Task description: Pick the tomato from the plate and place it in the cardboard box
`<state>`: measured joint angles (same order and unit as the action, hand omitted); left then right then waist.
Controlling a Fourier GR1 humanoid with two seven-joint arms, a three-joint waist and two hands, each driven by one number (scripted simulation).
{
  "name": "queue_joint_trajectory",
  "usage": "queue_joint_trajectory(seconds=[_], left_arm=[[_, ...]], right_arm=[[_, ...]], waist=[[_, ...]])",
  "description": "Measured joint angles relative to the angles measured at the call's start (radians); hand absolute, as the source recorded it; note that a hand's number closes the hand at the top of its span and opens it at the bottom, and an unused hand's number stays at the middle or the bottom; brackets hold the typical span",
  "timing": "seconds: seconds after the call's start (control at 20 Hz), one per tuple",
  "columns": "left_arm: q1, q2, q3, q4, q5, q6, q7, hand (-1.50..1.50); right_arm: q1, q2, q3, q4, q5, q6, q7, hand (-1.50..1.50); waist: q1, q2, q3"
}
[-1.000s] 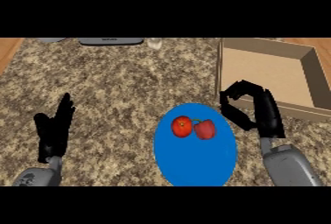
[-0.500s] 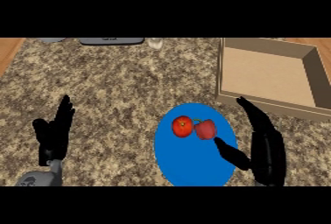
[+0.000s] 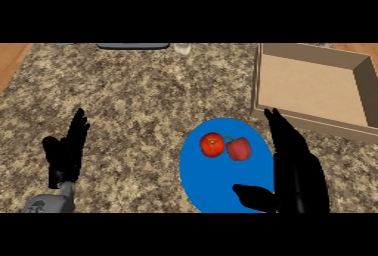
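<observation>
A blue plate [image 3: 214,182] lies on the granite counter, right of centre. On it sit a round red tomato [image 3: 212,144] and, touching its right side, a red bell pepper [image 3: 238,149]. My right hand [image 3: 295,167] is open, fingers straight and pointing away along the plate's right rim, thumb over the plate's lower part; it touches neither vegetable. The cardboard box [image 3: 314,85] stands open at the upper right, nothing inside. My left hand [image 3: 66,152] rests open at the lower left, fingers up.
A dark flat object [image 3: 133,46] and a small pale item [image 3: 181,48] lie at the counter's far edge. Wooden floor shows at the top left corner [image 3: 11,55].
My right hand has straightened from a curled pose beside the box and dropped lower, now lying along the plate's right rim. The left hand, tomato and pepper have stayed put.
</observation>
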<state>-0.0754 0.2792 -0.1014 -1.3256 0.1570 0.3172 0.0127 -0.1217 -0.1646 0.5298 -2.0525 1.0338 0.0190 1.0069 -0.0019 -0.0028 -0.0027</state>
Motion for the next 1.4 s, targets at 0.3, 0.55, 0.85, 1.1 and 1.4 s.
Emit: queue_joint_trajectory(seconds=[0.3, 0.55, 0.85, 1.1, 1.4], left_arm=[[-0.015, -0.011, 0.007, 0.031, -0.008, -0.014, -0.024, 0.00], [-0.049, -0.015, 0.013, 0.044, -0.015, -0.009, -0.001, 0.00], [-0.037, -0.025, 0.015, 0.038, -0.016, -0.016, -0.006, 0.00], [-0.031, -0.034, 0.017, 0.046, -0.024, -0.021, -0.018, 0.00], [-0.032, -0.031, 0.028, 0.043, -0.025, -0.026, -0.013, 0.00]], right_arm=[[-0.123, 0.113, 0.018, 0.058, -0.020, 0.158, 0.086, -1.50], [-0.156, 0.140, 0.024, 0.146, -0.053, 0.187, 0.127, -1.50], [-0.216, 0.148, 0.020, 0.253, -0.122, 0.185, 0.171, -1.50], [-0.261, 0.148, 0.030, 0.306, -0.165, 0.166, 0.194, -1.50], [-0.316, 0.147, 0.040, 0.402, -0.195, 0.148, 0.213, -1.50]], waist=[[0.006, 0.002, 0.001], [0.007, 0.003, 0.001], [0.013, 0.003, 0.001], [0.012, 0.003, 0.002], [0.016, 0.002, 0.002]])
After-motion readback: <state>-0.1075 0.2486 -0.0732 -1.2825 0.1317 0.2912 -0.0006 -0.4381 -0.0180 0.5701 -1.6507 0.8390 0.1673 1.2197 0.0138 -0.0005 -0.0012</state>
